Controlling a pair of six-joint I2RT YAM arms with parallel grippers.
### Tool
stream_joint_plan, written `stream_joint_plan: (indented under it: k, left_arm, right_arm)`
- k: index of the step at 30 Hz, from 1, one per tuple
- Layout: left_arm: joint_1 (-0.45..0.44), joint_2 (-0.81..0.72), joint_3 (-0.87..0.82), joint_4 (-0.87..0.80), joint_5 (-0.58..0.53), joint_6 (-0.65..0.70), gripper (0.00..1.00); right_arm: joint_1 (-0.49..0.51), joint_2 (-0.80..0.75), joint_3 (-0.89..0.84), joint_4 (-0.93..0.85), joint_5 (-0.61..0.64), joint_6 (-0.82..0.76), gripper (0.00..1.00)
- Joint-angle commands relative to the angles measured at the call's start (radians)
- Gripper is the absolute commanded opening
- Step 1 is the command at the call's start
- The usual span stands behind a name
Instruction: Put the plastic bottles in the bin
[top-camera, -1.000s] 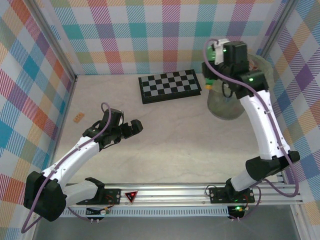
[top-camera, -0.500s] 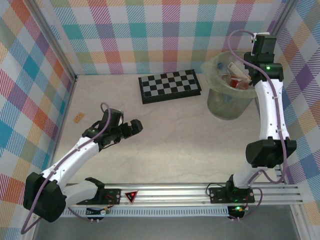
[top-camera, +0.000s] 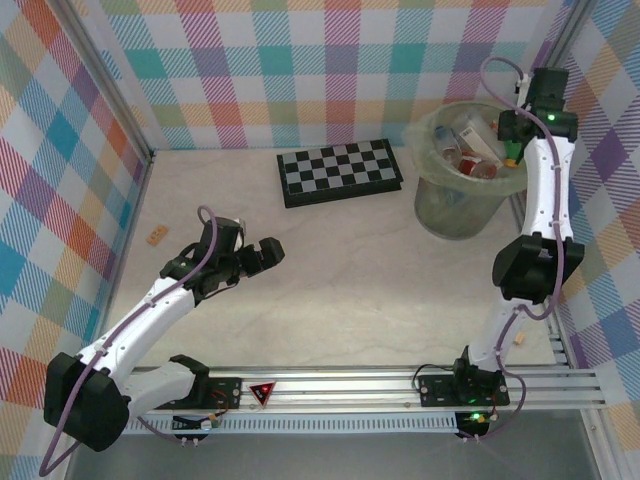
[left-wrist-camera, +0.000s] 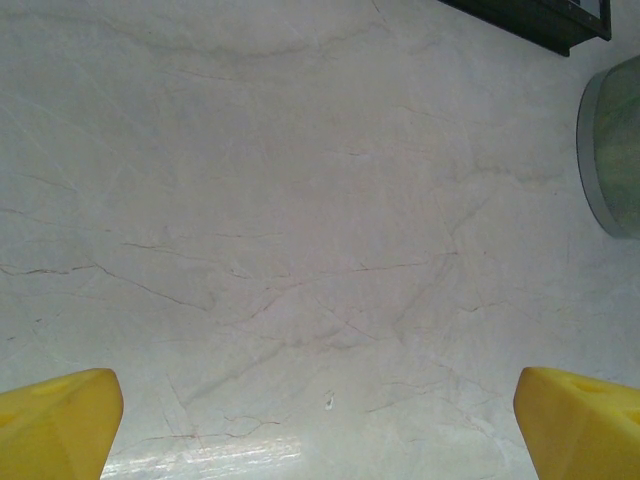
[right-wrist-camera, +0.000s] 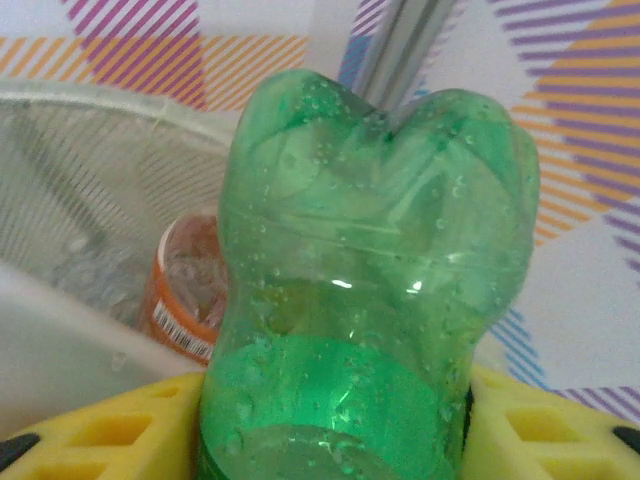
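The bin (top-camera: 445, 215) stands at the back right, a round pale bucket with a translucent liner, and several plastic bottles (top-camera: 475, 140) lie inside it. My right gripper (top-camera: 512, 150) hangs at the bin's right rim. In the right wrist view its yellow fingers (right-wrist-camera: 540, 425) press both sides of a green bottle (right-wrist-camera: 370, 280), base pointing away, above the bin's rim (right-wrist-camera: 100, 105). An orange-labelled bottle (right-wrist-camera: 185, 290) lies in the bin beyond it. My left gripper (top-camera: 255, 255) hovers over the table left of centre, open, its fingers (left-wrist-camera: 55, 420) wide apart over bare tabletop.
A black-and-grey checkerboard (top-camera: 340, 170) lies at the back, left of the bin. A small tan wooden block (top-camera: 155, 236) sits near the left wall. The checked walls close in right behind and beside the bin. The bin's side (left-wrist-camera: 615, 150) shows at the left wrist view's right edge.
My right arm has swung from the bin's left side across it to its right rim, carrying the green bottle. The left arm has barely moved.
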Motion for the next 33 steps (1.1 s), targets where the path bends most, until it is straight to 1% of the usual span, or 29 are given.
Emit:
stream_joint_plan:
  k: [1,5,11,14,15,18,23,27,29,31,33]
  left_arm:
    - [0.008,0.005,-0.006,-0.004,-0.006,0.001,1.00]
    - [0.009,0.014,-0.005,-0.002,-0.005,0.001,1.00]
    - [0.008,0.032,-0.006,0.016,0.005,0.000,1.00]
    - [0.008,0.034,-0.007,0.022,0.007,-0.001,1.00]
    - [0.009,0.033,-0.007,0.022,0.007,-0.002,1.00]
    - [0.008,0.028,-0.011,0.019,0.007,-0.002,1.00]
    - [0.008,0.017,-0.006,0.006,0.000,0.004,1.00]
    - [0.009,0.023,-0.005,0.012,0.001,0.002,1.00]
    - [0.008,0.030,-0.005,0.023,0.008,-0.001,1.00]
    - [0.008,0.036,-0.004,0.028,0.013,-0.003,1.00]
    - [0.008,0.039,0.000,0.029,0.015,-0.002,1.00]
  right_arm:
    - [-0.010,0.027,0.007,-0.156,-0.225,-0.003,0.58]
    - [-0.012,0.048,0.029,-0.236,-0.278,0.013,0.59]
    - [-0.012,0.084,0.080,-0.375,-0.263,0.071,0.61]
    - [-0.014,0.098,0.086,-0.412,-0.272,0.097,0.61]
    - [-0.014,0.105,0.091,-0.424,-0.280,0.131,0.61]
    - [-0.013,0.135,0.109,-0.471,-0.334,0.161,0.62]
    - [-0.012,0.110,0.113,-0.435,-0.317,0.198,0.73]
    - [-0.012,0.105,0.196,-0.431,-0.285,0.208,0.87]
    - [-0.012,0.102,0.226,-0.431,-0.264,0.210,0.91]
    - [-0.012,0.082,0.218,-0.408,-0.247,0.213,0.94]
    - [-0.013,0.058,0.207,-0.378,-0.242,0.215,0.95]
